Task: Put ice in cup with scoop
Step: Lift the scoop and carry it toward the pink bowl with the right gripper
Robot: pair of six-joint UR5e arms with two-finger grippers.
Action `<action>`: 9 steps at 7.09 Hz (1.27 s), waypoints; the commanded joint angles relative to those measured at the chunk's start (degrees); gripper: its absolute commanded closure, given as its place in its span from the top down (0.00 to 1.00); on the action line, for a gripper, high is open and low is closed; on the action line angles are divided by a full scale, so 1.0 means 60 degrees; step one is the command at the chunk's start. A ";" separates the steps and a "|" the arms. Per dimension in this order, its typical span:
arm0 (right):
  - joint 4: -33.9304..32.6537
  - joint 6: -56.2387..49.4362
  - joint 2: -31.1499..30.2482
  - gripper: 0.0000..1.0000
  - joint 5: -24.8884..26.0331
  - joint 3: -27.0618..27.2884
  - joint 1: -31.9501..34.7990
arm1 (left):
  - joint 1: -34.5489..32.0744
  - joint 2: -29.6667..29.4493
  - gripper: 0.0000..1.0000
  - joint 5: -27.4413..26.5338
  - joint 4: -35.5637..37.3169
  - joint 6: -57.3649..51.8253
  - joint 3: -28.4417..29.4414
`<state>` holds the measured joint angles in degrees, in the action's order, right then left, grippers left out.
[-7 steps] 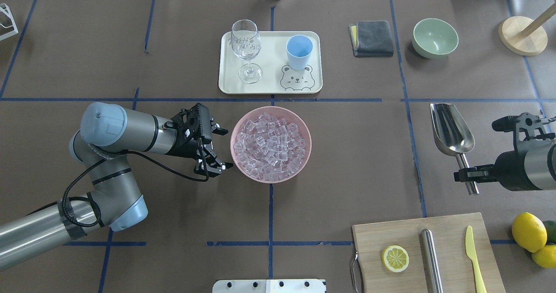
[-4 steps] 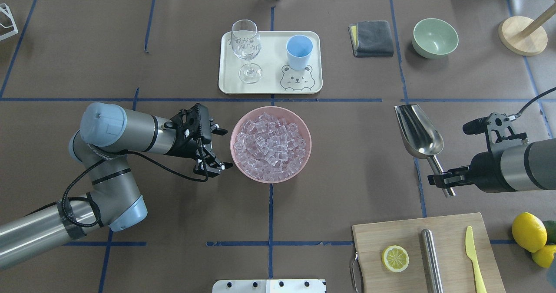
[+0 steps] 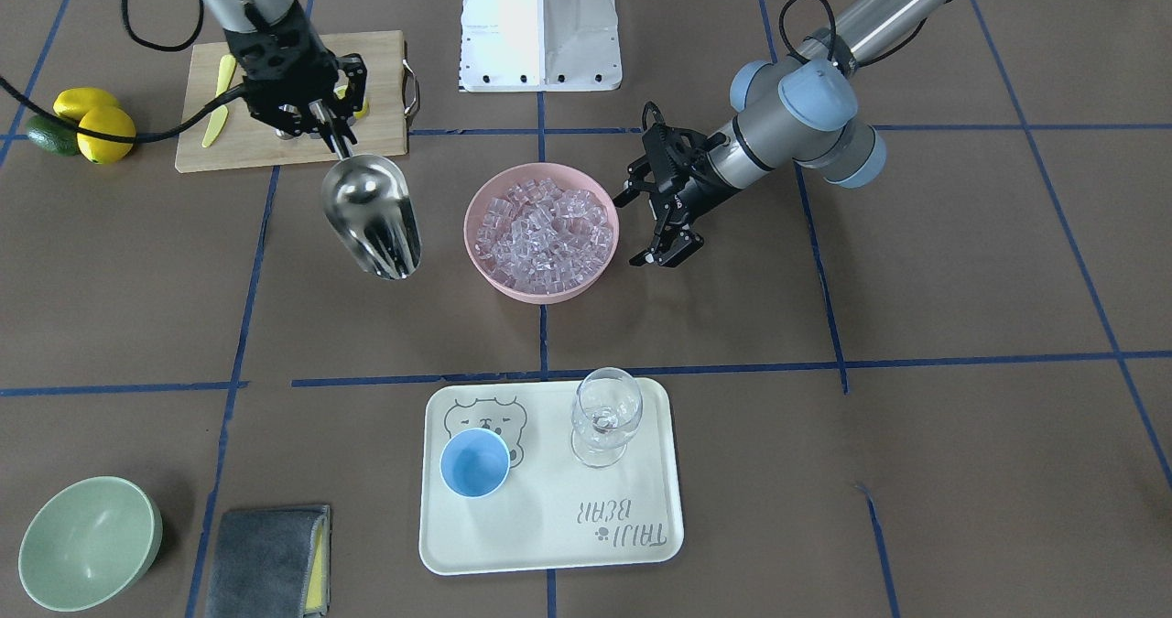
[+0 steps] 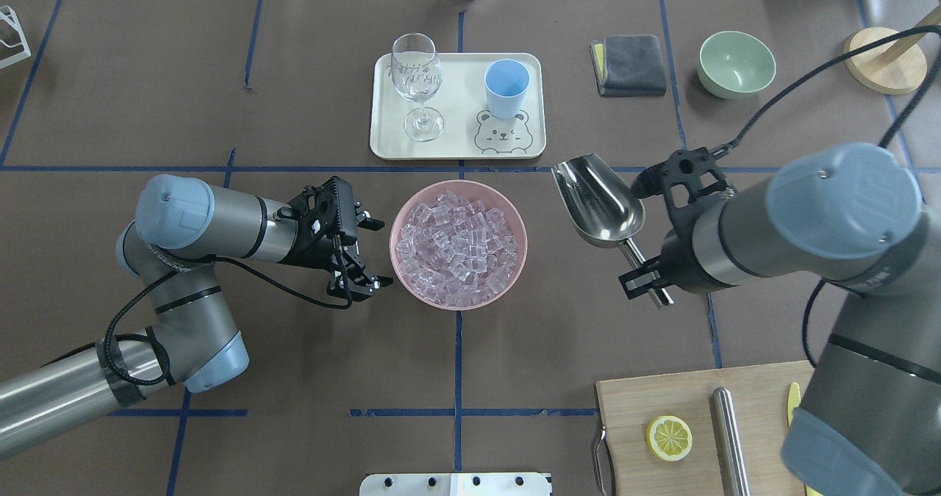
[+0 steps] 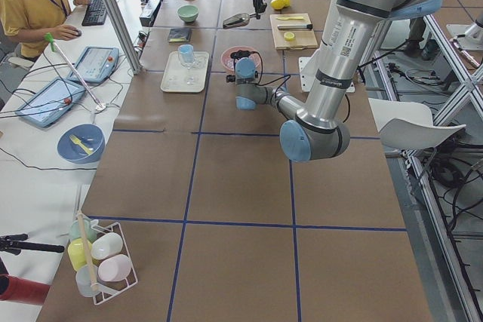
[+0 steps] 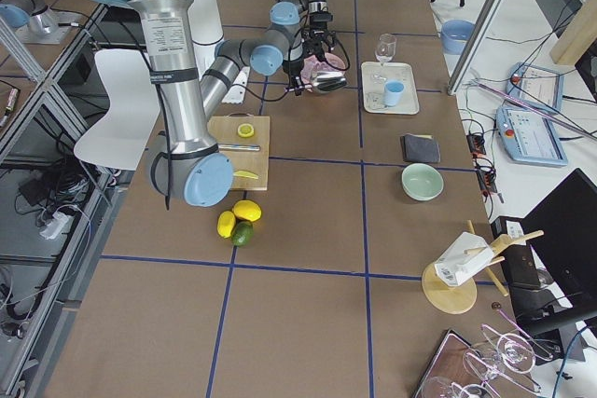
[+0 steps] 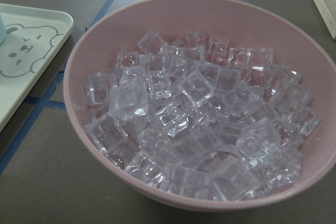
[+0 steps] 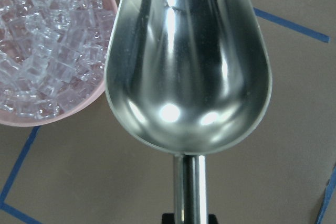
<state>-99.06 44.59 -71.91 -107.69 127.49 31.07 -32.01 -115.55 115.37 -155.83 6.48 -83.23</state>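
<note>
Clamping scoop handle, right fingers mostly hidden; trough empty.

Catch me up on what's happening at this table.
The right claw is shut on the handle of a steel scoop, holding it empty in the air beside the pink bowl of ice cubes. The left claw hangs open at the bowl's other side, not touching it. The blue cup stands on the tray with no ice in it, so nothing has been scooped across yet.
</note>
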 commanded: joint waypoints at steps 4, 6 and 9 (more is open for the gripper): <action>-0.2796 -0.0402 0.2171 0.00 0.0457 -0.0183 -0.0974 | 0.0062 -0.0004 1.00 -0.0009 -0.0015 0.0004 0.0058; -0.3043 -0.1942 0.2142 0.00 0.0706 -0.0330 -0.1193 | 0.0062 0.0011 1.00 0.0005 -0.0030 0.0004 0.0058; -0.6521 -0.5344 0.3689 0.00 0.0634 -0.0403 -0.1107 | 0.0076 -0.0004 1.00 0.0005 -0.0030 0.0004 0.0058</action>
<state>-129.91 19.63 -53.77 -103.64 125.24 24.19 -31.56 -115.54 115.36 -155.95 6.50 -82.88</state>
